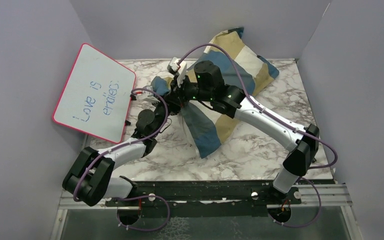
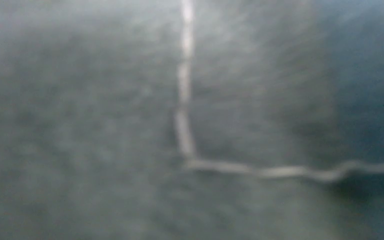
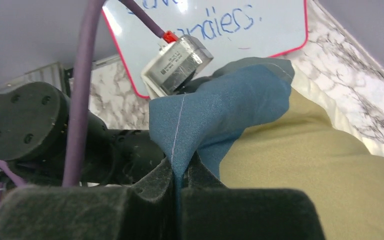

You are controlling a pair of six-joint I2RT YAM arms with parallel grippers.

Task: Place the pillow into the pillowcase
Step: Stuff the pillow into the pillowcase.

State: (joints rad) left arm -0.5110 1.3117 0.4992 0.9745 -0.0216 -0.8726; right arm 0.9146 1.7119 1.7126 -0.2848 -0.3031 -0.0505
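The pillowcase, in blue, tan and cream blocks, lies across the marble table and leans plump against the back wall. The pillow itself is hidden from view. My right gripper is shut on a pinched ridge of the pillowcase's blue cloth. In the top view the right gripper sits at the case's left end. My left gripper meets the same bunched blue corner from the left. Its wrist view is filled by blurred blue cloth with a pale stitch line, so its fingers are hidden.
A pink-rimmed whiteboard with blue writing leans on the left wall, close behind the left arm; it also shows in the right wrist view. Grey walls close the table on three sides. The left arm's silver camera block is just beyond the held cloth.
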